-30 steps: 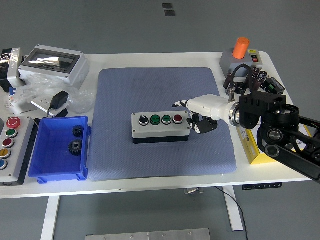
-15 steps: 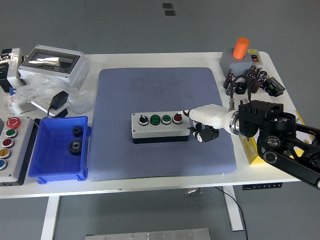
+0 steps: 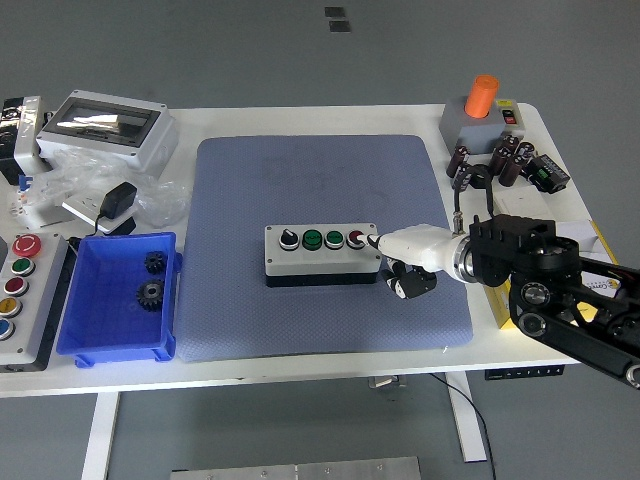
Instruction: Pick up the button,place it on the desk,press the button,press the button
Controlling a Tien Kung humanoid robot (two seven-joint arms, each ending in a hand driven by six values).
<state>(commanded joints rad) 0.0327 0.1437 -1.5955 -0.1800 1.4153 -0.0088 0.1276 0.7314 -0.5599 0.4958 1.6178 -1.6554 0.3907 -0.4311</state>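
A grey button box (image 3: 321, 254) lies on the blue mat (image 3: 325, 240) at the middle of the table. Its top carries a black selector knob, two green buttons and a red button (image 3: 356, 239) at its right end. My right hand (image 3: 405, 257) reaches in from the right. Its white index finger (image 3: 383, 240) points left, and the tip touches the red button. The other fingers are curled under the palm and hold nothing. The left arm is out of view.
A blue bin (image 3: 118, 295) with two black gears stands at the left. A second button panel (image 3: 20, 295) lies at the far left edge. A grey enclosure (image 3: 107, 127) sits at the back left. An orange-capped grey unit (image 3: 482, 112) and black parts occupy the back right.
My right hand dropped and moved toward the near edge, bringing its index fingertip from just above the box's right end down onto the red button. The box stayed put.
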